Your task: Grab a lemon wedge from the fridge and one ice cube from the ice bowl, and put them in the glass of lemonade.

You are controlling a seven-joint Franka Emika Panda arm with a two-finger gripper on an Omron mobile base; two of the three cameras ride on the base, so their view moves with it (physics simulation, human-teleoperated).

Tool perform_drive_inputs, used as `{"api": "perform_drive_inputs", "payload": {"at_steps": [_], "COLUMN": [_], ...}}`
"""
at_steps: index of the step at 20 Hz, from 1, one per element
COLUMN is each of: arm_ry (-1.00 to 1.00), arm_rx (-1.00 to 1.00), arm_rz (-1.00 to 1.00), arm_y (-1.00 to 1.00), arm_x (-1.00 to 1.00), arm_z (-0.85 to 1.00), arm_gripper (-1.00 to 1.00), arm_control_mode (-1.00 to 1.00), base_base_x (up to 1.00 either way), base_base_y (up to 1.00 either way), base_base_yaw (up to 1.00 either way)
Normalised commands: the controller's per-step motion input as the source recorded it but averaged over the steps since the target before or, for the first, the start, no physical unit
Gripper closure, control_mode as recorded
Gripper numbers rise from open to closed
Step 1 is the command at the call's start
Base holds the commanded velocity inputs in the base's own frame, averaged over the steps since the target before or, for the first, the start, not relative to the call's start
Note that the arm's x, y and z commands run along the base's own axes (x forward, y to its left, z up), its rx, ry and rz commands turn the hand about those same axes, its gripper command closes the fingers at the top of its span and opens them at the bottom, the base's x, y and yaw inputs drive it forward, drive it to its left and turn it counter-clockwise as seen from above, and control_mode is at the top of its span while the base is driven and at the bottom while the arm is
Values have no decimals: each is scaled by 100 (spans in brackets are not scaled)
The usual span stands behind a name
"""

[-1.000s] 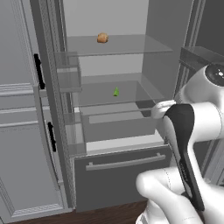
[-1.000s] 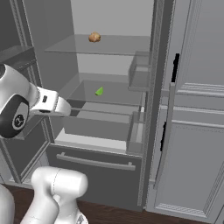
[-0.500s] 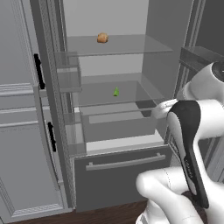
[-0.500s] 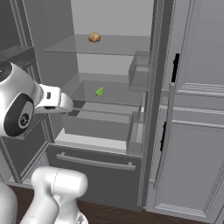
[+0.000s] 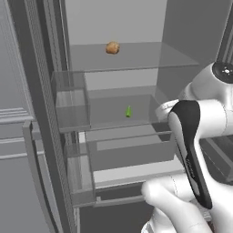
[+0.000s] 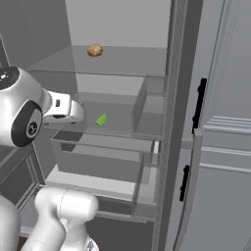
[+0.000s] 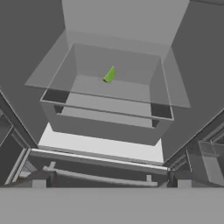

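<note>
fridge (image 5: 41, 91) stands open, clear shelves exposed. lemon wedge (image 7: 109, 75) lies on the middle clear shelf (image 7: 109, 94), toward the front, small and yellow-green; also seen at (image 5: 128, 111) and (image 6: 101, 119). round tan-brown lump (image 5: 112, 47) sits alone on the upper shelf, well apart from the wedge.

gripper (image 7: 109, 183) is outside the shelf front, aimed at the wedge from above and in front. fingers spread as wide as they go, nothing between them. the wedge is well beyond the tips, untouched.

risks, as i judge them:
- the wedge is tiny against wide-spread fingers. a close slightly off centre could flick it along the slick shelf or push it to the back wall.
- the shelf front lip and the clear drawer (image 7: 105, 127) below sit between hand and wedge. coming in too low could knock the hand on the lip.
- the clear shelving makes edges hard to read, so the height of the approach is easy to misjudge.
- the wedge could slip from the pinch on the way out.

hard to make out:
- finger tips are just dark stubs at the bottom of the hand view, and in the base views the arm's own body covers them.
- the wedge's exact lie (flat or on edge) is too small to tell.
- lower fridge drawer is cut off by the arm.
</note>
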Motion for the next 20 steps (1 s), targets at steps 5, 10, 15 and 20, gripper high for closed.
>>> {"api": "perform_drive_inputs", "payload": {"at_steps": [5,10,15,20], "arm_ry": [0,-1,-1,0], "arm_rx": [0,2,3,6], "arm_rz": [-1,-6,-9,-8], "arm_y": [0,3,16,15], "arm_x": [-3,29,53,74], "arm_z": [0,-39,-43,-65], "arm_gripper": [-100,-100,-100,-100], "arm_control_mode": [-100,-100,-100,-100], "base_base_x": [-3,0,0,0], "base_base_y": [0,0,0,0], "base_base_yaw": [0,0,0,0]}}
